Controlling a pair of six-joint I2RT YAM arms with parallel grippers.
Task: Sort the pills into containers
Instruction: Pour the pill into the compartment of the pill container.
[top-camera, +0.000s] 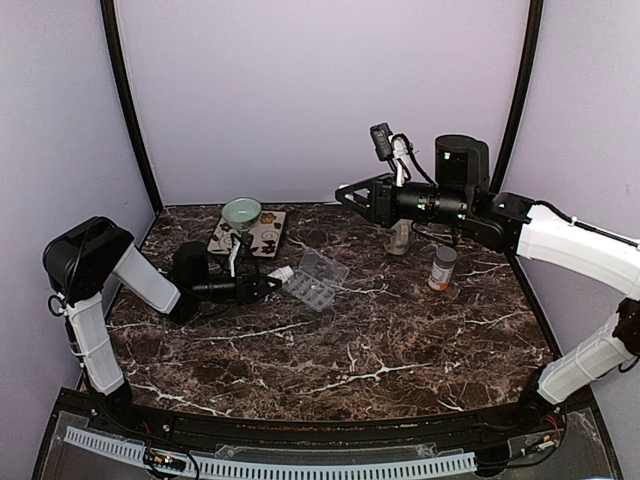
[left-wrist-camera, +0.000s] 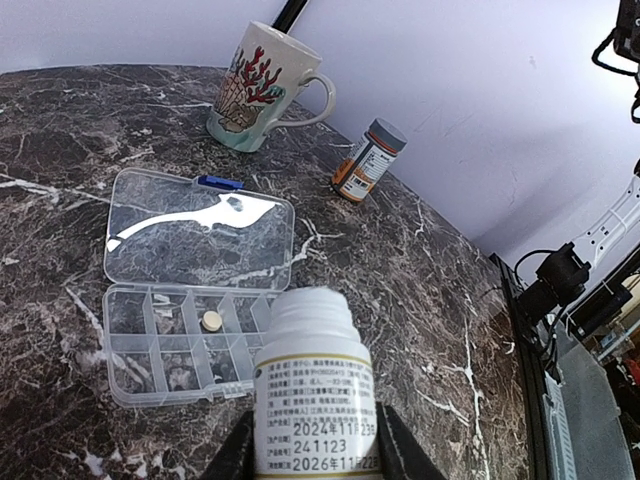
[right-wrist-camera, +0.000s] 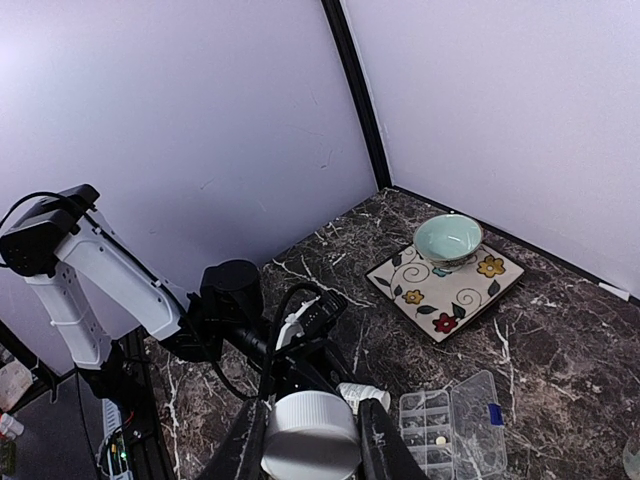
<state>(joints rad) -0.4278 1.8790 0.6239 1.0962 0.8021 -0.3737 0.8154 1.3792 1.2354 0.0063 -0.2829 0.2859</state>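
The clear pill organizer (top-camera: 316, 281) lies open on the marble, its lid (left-wrist-camera: 200, 225) folded back behind the two rows of cells (left-wrist-camera: 160, 345). One small round pill (left-wrist-camera: 212, 320) rests in a cell of the far row and also shows as the pill (right-wrist-camera: 440, 439) from the right wrist. My left gripper (left-wrist-camera: 315, 445) is shut on a small white bottle (left-wrist-camera: 315, 395), uncapped and tipped with its mouth at the organizer's edge. My right gripper (right-wrist-camera: 312, 445), held high over the table's back, is shut on a white cap (right-wrist-camera: 310, 435).
An orange pill bottle (top-camera: 441, 268) stands at the right, with a coral-patterned mug (left-wrist-camera: 262, 87) behind the organizer. At the back left a pale green bowl (top-camera: 241, 212) sits on a flowered square plate (top-camera: 262, 240). Black poles rise in the back corners.
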